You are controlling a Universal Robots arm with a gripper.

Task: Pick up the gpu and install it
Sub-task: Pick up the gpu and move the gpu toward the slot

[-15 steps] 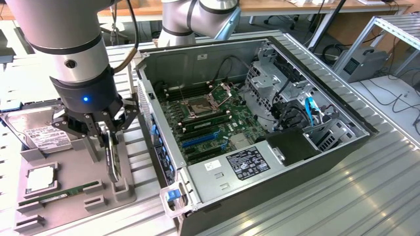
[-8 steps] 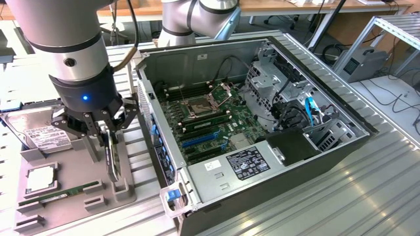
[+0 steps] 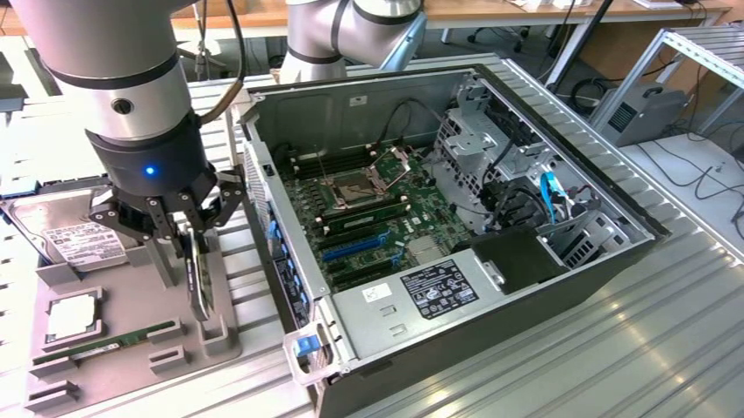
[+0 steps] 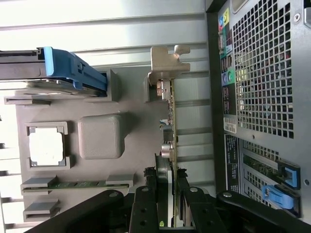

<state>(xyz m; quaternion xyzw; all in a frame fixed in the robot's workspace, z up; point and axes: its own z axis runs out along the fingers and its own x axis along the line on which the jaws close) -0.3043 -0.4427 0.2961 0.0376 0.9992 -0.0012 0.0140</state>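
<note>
A: Position of the gpu point(image 3: 200, 283) is requested.

B: It is seen held on edge above the grey tray point(image 3: 122, 296), to the exterior view's left of the open computer case point(image 3: 337, 113). Its silver bracket point(image 4: 165, 63) is at the end away from the hand point(image 3: 190, 248).

A: And the hand?

B: It is placed directly over the card. The fingers point(image 4: 146, 208) are pressed against both faces, so the gpu is gripped.
</note>
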